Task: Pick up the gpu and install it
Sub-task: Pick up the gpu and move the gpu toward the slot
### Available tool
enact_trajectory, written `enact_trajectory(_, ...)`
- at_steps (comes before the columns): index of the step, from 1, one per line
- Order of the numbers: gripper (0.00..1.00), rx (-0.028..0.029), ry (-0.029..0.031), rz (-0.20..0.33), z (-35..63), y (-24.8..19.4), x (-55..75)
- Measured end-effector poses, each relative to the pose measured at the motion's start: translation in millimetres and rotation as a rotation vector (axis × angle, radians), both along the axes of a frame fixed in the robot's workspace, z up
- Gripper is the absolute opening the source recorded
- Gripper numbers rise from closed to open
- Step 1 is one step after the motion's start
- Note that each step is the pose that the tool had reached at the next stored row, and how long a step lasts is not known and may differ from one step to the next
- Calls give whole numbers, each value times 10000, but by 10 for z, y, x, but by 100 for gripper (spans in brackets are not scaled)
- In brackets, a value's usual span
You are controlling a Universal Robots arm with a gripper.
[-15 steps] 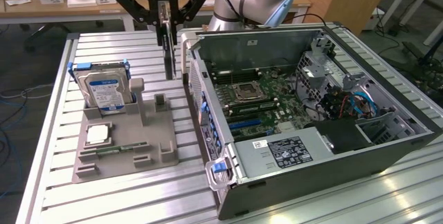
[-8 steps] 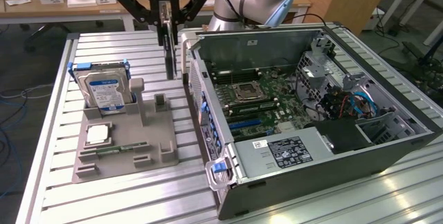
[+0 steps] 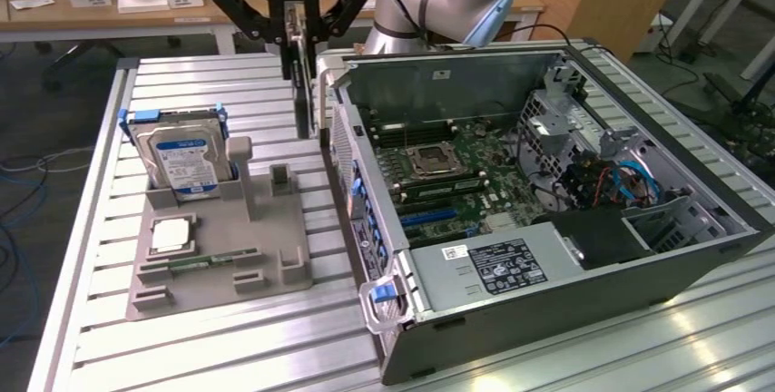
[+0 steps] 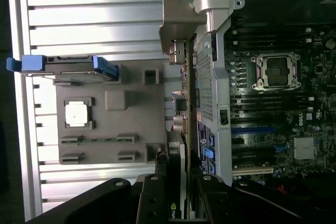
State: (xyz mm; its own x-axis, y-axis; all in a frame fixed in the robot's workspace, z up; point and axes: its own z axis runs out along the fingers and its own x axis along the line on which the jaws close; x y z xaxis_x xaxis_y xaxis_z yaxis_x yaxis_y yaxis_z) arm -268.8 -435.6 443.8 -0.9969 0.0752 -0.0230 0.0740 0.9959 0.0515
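One thing is in your gripper (image 3: 299, 38): the gpu (image 3: 300, 93), pinched at its upper edge between the fingers and hanging upright, edge-on, straight below the gripper. Just beside it, on the exterior view's right of the gripper, stands the open computer case (image 3: 485, 256). Below the gripper toward the exterior view's left, the grey holder (image 3: 279, 256) on the table (image 3: 181, 356) carries the hard drive (image 3: 181, 156).

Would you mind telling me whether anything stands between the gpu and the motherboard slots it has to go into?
Yes. The gpu hangs in the gripper just outside the computer case, and the case's perforated wall stands between it and the motherboard slots. The case is open above the board.
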Motion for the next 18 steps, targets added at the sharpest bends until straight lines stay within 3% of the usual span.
enact_trajectory(18,27,11,0,0,0,0,217)
